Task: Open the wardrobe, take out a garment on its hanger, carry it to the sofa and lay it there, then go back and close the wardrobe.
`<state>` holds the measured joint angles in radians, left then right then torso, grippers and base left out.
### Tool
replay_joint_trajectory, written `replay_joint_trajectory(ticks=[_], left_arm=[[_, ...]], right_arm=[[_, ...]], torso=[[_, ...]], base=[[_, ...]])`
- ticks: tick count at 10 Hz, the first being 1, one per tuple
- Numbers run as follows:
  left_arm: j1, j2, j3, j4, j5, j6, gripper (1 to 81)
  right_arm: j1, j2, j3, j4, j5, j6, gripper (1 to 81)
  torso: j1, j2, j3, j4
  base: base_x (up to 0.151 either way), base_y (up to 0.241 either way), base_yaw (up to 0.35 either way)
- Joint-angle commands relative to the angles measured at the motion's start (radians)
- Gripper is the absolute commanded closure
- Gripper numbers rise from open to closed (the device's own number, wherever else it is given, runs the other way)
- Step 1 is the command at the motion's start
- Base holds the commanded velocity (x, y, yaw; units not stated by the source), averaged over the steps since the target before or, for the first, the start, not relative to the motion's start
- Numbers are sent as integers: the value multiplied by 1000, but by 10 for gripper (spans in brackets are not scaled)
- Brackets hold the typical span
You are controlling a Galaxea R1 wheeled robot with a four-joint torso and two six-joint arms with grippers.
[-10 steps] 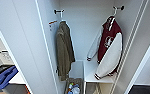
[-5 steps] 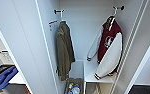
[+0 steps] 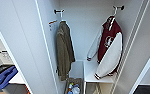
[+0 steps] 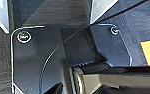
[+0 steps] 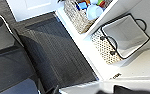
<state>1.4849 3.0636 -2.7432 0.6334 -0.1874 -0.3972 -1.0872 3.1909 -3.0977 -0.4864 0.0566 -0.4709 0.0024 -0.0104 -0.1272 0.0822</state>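
The wardrobe (image 3: 28, 45) is seen with its doors swung wide, so the interior is exposed for reaching in. The garment (image 3: 110, 47) is hung from its hanger (image 3: 114, 12) on a short peg high at the back, on the right of the interior, its white sleeves draped down onto an inner shelf (image 3: 96, 75). An olive-brown coat (image 3: 64, 50) is hung on a matching peg to the left and kept well apart from it. A wicker basket (image 5: 77, 13) of small items is stored low inside. The jaws of neither arm can be made out, so their state cannot be told, nor how far the garment lies from them; it is judged not yet taken.
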Motion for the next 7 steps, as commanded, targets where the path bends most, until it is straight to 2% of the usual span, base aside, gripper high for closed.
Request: replay_joint_trajectory(ticks=[1,5,7], left_arm=[[-39,0,0,14,36,3,10],[-39,0,0,14,33,3,10],[-41,0,0,12,26,3,10]], right_arm=[[121,-38,-18,90,-18,1,10],[60,-121,51,250,-18,3,10],[20,-139,127,394,-21,23,10]], torso=[[0,0,0,0],[0,0,0,0],[0,0,0,0]], base=[[0,0,0],[0,0,0],[0,0,0]])
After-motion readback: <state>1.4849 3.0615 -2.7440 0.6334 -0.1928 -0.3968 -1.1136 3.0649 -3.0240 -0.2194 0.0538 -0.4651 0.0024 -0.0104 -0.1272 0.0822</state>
